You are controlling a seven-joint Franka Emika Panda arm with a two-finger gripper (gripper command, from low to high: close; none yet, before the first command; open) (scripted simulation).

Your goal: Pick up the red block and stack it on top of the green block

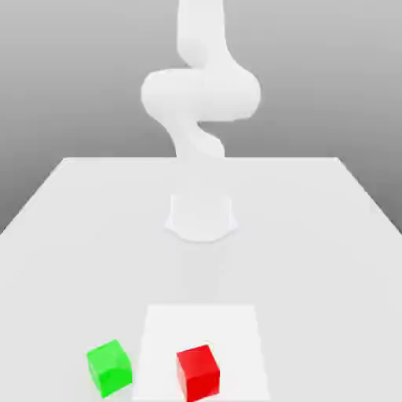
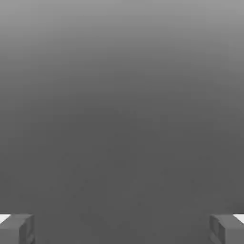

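The pale table point(image 1: 102, 259) is being backed by plain grey gradient; red point(image 1: 199, 373) and green point(image 1: 109, 368) cubes are being supported. The gripper's jaws point(image 2: 122, 229) are being held wide apart.

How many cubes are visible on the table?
2: the green cube near the exterior view's left, beside the white square; the red cube on that square.
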